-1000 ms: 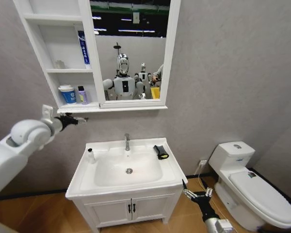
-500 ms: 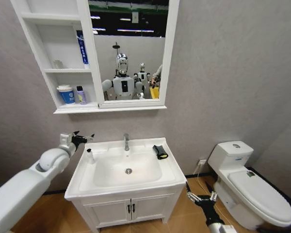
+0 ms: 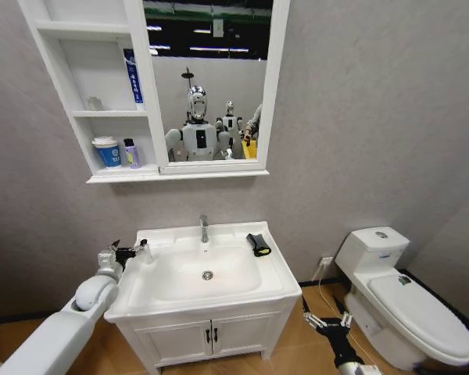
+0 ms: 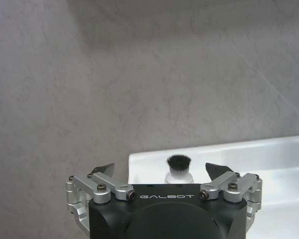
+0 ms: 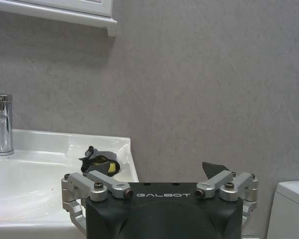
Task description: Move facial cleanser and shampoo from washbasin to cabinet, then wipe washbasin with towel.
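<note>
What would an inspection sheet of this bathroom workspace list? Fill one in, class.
Surface: washbasin, bowl bare.
Job's things: small bottle at its back left corner; towel at back right; cabinet holds a cup and bottle.
Clutter: toothpaste and a small item on the cabinet shelves, small dark item on the toilet lid.
Grippers: left gripper just short of the small bottle, jaws open; right gripper low beside the vanity, open.
Cables: one at the wall socket.
Surroundings: mirror, toilet.

Washbasin [image 3: 219,291]: white, bowl bare.
Towel [image 3: 259,244]: crumpled, back right rim.
Bottle [image 3: 146,251]: upright, back left rim.
Cabinet [image 3: 84,114]: wall-hung.
</note>
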You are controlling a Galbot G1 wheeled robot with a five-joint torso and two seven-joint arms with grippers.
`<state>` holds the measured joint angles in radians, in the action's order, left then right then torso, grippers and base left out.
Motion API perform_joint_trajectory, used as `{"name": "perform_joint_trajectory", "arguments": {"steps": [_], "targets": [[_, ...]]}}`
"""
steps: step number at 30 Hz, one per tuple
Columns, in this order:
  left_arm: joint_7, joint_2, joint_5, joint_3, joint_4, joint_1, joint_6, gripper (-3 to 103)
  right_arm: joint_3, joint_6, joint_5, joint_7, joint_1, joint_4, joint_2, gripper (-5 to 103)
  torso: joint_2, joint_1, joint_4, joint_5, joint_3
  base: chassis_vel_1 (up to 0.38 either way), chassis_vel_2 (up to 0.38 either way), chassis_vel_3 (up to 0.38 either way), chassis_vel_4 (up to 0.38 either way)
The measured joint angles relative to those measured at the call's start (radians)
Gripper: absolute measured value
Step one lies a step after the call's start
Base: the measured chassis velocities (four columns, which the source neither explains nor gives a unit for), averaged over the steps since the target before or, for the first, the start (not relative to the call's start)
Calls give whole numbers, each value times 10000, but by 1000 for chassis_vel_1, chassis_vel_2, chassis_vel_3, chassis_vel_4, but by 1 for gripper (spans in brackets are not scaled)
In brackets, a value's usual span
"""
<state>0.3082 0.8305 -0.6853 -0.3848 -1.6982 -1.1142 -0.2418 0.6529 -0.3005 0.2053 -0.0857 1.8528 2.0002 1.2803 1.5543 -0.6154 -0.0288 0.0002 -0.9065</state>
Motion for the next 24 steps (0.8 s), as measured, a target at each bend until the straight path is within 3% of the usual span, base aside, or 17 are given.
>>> {"name": "perform_joint_trajectory", "arguments": {"steps": [4,5,11,24], "targets": [[-201,420,375,91,349,-126,133,97,22,4,-3,-8,24,-51,-25,100,0,1,4,-1,0,0,0,0,0],[-203,525,386,211,488,-21,134,101,28,4,-5,-8,33,-60,-29,100,0,0,4,-3,-1,0,0,0,0],[-204,1062,674,840,1495,906,143,99,62,26,-25,-53,84,-6,-61,100,0,0,-2,-2,-1,0,0,0,0],[-523,1636,1248,1011,3466,1988,397,97,152,122,14,-148,142,68,-154,100,-1,-1,2,-1,-1,0,0,0,0]]}}
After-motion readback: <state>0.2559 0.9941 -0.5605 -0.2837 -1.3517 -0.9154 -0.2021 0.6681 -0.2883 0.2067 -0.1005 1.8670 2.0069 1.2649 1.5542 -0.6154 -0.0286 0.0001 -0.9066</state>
